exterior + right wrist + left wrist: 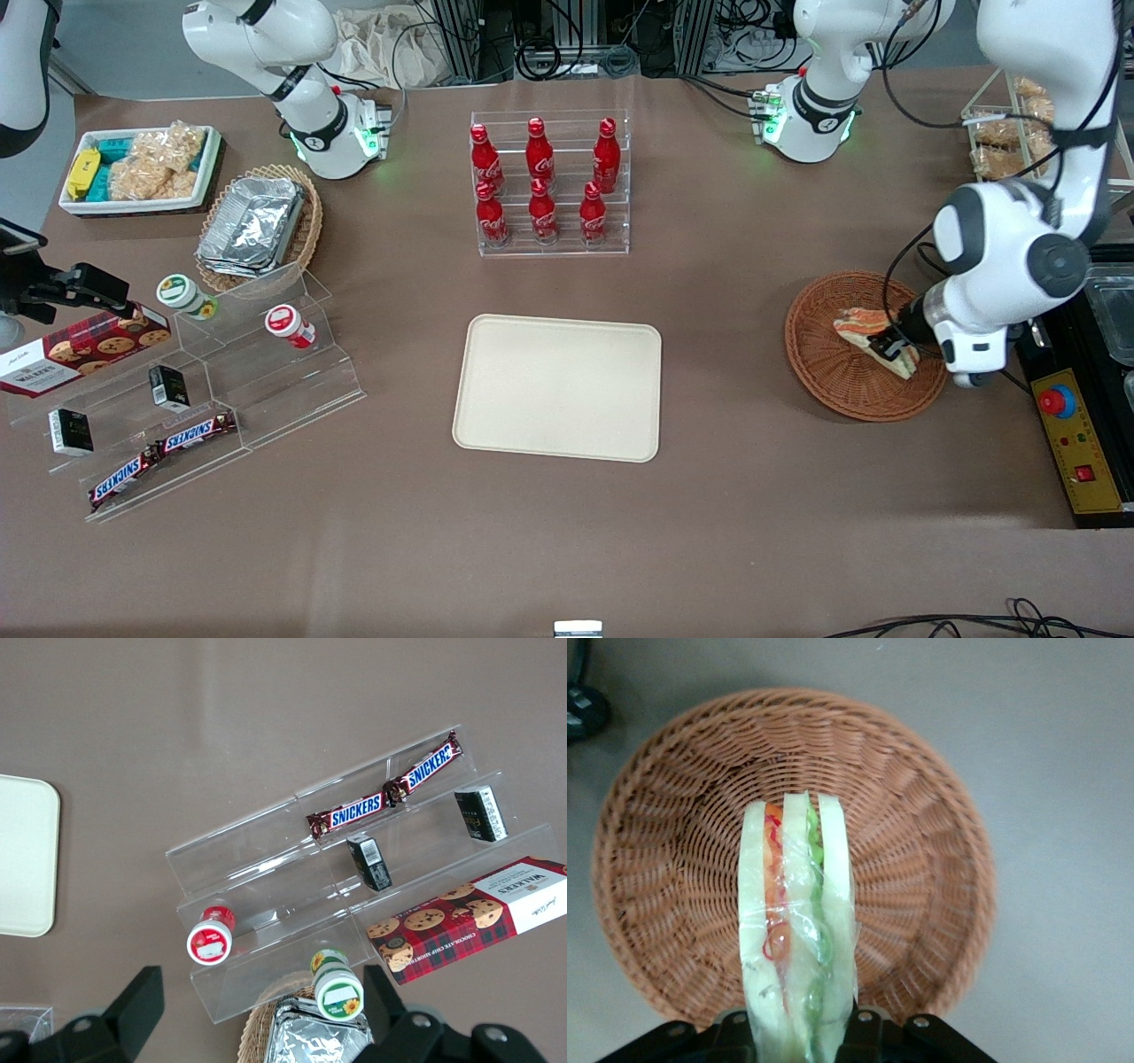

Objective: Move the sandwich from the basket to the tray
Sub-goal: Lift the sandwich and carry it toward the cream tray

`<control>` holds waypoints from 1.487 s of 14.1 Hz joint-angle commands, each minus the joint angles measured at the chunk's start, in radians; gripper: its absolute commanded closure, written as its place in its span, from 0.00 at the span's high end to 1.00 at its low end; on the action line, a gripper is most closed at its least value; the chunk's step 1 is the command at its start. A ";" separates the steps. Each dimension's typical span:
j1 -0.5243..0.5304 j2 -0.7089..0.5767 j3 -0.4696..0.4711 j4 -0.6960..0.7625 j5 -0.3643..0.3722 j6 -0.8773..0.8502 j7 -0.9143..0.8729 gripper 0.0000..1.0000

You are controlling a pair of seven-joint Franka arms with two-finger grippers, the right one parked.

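The sandwich (873, 341) (799, 921) is a clear-wrapped wedge of white bread with orange, red and green filling. My gripper (889, 347) (799, 1029) is shut on its wide end, a black finger (866, 1028) pressing each side. The wedge is within the rim of the reddish-brown wicker basket (824, 363) (939, 824), at the working arm's end of the table. I cannot tell whether it still touches the weave. The cream tray (558, 387) lies flat mid-table with nothing on it, well off toward the parked arm from the basket.
A clear rack of red cola bottles (549, 186) stands farther from the front camera than the tray. A black and yellow control box with a red button (1072, 443) sits close beside the basket. Acrylic steps with snacks (204, 390) stand toward the parked arm's end.
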 commanded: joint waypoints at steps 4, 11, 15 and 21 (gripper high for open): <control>-0.016 -0.020 -0.222 0.147 -0.010 -0.142 0.002 0.00; -0.103 0.151 -0.410 0.210 0.015 0.133 0.014 0.00; -0.170 0.289 -0.410 0.239 0.117 0.316 0.046 0.00; -0.220 0.460 -0.410 0.357 0.370 0.352 0.027 0.00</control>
